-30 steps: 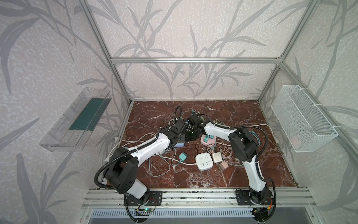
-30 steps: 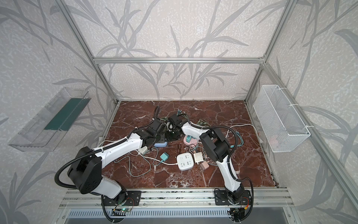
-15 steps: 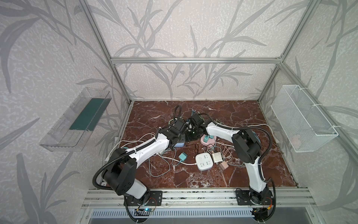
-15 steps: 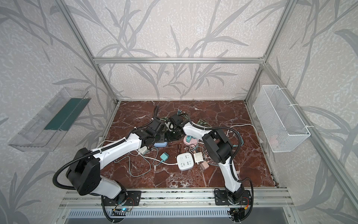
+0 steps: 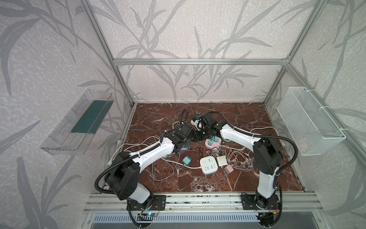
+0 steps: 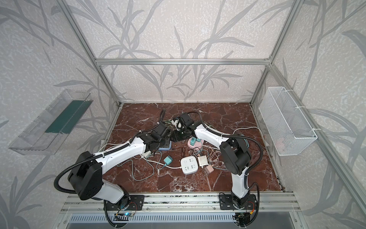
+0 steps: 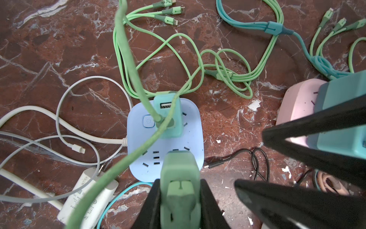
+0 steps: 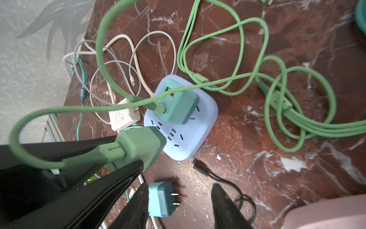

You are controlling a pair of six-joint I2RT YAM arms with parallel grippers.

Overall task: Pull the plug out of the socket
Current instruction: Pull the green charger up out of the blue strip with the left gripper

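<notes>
The left pincer (image 7: 179, 198) pinches a green plug (image 7: 179, 178) between its 2 black fingers (image 7: 150, 206), holding it tilted just above the near edge of the blue socket (image 7: 190, 150), clear of the slots. In the right wrist view the same green plug (image 8: 138, 144) hangs beside the blue socket (image 8: 198, 138), its green cable (image 8: 59, 111) looping up and over. A teal charger (image 7: 168, 117) stands plugged into the socket's upper face, with a green lead running from it.

The right pincer (image 8: 178, 206) is spread with nothing between its fingers, hovering over a loose teal adapter (image 8: 161, 199) that lies on the marble surface (image 8: 297, 138) with its 2 prongs showing.

In both top views the 2 pincers meet near the middle of the surface, toward its far edge, the left pincer (image 5: 193, 136) just beside the right one. A pink socket (image 5: 211, 145) sits close by, a white socket (image 5: 208, 165) nearer the front edge.
</notes>
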